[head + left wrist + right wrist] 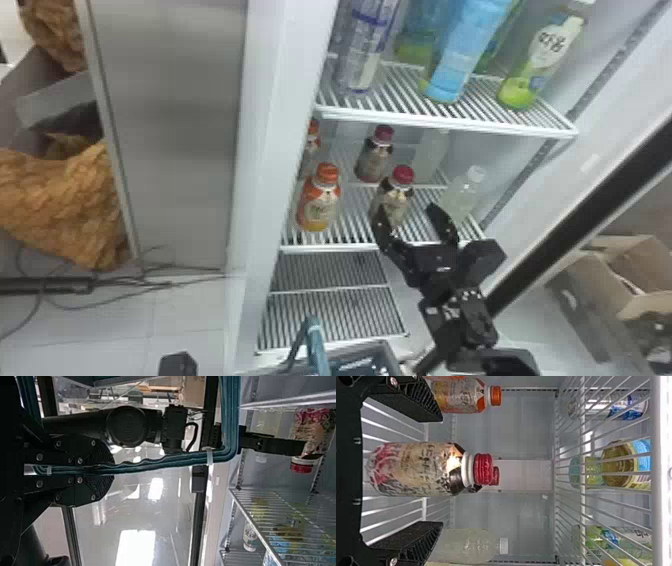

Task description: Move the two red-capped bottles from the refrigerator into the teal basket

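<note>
Fridge (280,100): open; both red-capped bottles stand on its middle shelf (330,247), none in the basket.
Upper shelf (450,120): overhangs the rear part of that space; a bottle lifted too early could strike its front edge.
Basket (382,345): low before the fridge, handle (158,461) upright; a bottle released off-centre could catch on handle or rim and tip outward.
Right claw (440,471): spread, one finger either side of the front bottle, neither visibly pressing on it. Closing off-centre would probably push the bottle over before both fingers meet it.
Left claw (101,470): pinching the handle; a slack hold might let the basket swing when a bottle's weight lands.
Orange-capped bottle (320,202): stands to the left of the front bottle; a wide sweep of the finger on that side may topple it.
Clear bottle (462,192): stands to the right, exposed to the same risk from the other finger.
Front bottle (395,192): upright between the spread fingers; a shallow grip could let it slip during withdrawal.
Rear bottle (375,155): upright behind it; too deep a push would likely knock it backward.
</note>
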You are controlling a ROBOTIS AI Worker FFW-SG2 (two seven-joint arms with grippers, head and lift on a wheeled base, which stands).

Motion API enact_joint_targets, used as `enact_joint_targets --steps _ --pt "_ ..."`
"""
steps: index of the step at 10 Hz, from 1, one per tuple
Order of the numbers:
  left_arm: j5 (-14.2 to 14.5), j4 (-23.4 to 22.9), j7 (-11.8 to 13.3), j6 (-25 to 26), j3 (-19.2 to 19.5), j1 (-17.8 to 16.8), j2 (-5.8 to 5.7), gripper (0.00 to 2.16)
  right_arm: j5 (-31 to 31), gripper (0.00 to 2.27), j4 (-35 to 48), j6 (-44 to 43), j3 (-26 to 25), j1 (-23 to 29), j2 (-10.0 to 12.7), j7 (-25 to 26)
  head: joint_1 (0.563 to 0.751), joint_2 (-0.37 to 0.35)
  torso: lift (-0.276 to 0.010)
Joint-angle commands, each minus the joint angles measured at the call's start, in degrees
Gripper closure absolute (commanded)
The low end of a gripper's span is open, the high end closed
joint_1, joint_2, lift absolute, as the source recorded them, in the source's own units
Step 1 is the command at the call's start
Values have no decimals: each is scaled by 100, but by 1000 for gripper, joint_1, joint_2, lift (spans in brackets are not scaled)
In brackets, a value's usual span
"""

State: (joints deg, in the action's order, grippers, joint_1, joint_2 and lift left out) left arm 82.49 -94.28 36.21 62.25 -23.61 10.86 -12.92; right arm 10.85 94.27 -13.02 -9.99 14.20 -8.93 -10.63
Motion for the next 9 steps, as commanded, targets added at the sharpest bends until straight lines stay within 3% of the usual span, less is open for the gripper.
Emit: enact_joint_targets --steps 1,9 --pt "23 13 0 -24 -27 -17 0 1076 -22 79 -125 64 5 -140 -30 0 695 -350 -228" --pt "57 69 0 -52 -130 -88 -9 1076 -11 96 -561 402 188 -675 -144 -123 695 -350 -228"
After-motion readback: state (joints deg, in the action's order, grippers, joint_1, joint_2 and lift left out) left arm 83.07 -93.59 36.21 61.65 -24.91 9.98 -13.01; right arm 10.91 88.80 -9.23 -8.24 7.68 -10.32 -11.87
